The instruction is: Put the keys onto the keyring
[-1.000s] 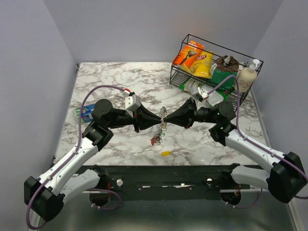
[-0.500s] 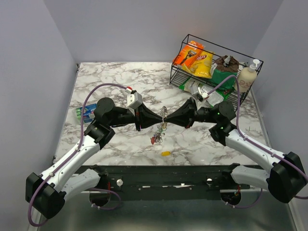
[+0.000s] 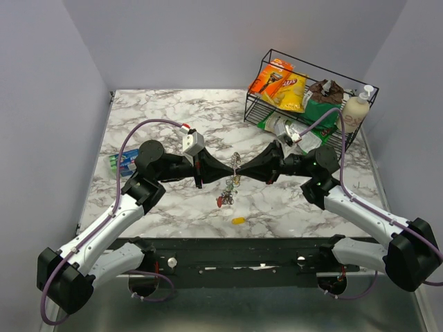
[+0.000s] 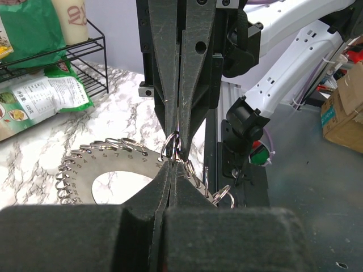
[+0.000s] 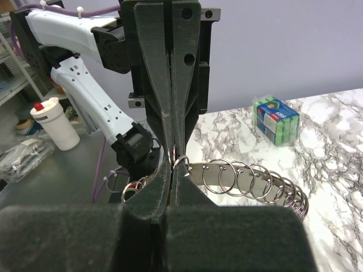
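Observation:
The keyring (image 3: 236,161) is a flat silvery ring with numbered holes and many small split rings. It hangs in the air over the table's middle between both grippers. My left gripper (image 3: 230,173) is shut on its rim from the left. Tip to tip with it, my right gripper (image 3: 241,171) is shut on the same stretch from the right. In the left wrist view the keyring (image 4: 108,164) spreads left of the shut left gripper (image 4: 174,164). The right wrist view shows the keyring (image 5: 244,177) curving right of the shut right gripper (image 5: 173,164). Several keys (image 3: 225,199) with red and green heads dangle below. A yellow key (image 3: 238,220) lies on the table.
A black wire basket (image 3: 268,60) with snack bags stands at the back right, and a soap bottle (image 3: 356,111) is in it. A green and blue box (image 3: 123,162) lies at the left, under the left arm's elbow. The box (image 5: 276,120) also shows in the right wrist view.
My left gripper has closed fully on the keyring, and the left arm has shifted slightly right. The right gripper stays shut in place.

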Controlling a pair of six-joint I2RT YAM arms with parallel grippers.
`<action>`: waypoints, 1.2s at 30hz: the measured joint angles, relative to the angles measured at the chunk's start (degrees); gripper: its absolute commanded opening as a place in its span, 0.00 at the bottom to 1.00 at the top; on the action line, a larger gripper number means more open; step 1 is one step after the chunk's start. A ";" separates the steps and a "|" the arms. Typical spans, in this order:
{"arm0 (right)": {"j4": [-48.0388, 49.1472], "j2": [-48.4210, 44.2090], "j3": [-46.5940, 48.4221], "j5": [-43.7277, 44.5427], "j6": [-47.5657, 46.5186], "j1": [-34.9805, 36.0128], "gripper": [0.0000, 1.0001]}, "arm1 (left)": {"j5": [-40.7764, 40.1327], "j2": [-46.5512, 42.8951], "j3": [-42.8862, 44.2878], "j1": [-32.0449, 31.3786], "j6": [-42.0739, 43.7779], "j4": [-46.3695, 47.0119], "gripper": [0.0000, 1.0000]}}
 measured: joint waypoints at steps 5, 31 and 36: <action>0.79 0.22 -0.11 -0.22 0.20 0.00 0.01 | -0.15 0.00 0.00 0.00 -0.13 0.02 0.18; 3.30 1.31 -0.57 -0.83 1.49 -0.28 0.05 | -1.36 0.07 0.00 0.02 -1.16 -0.02 0.00; 3.78 2.40 -0.57 -0.87 1.97 -0.37 0.33 | -2.84 0.07 0.00 0.04 -0.90 -1.31 0.00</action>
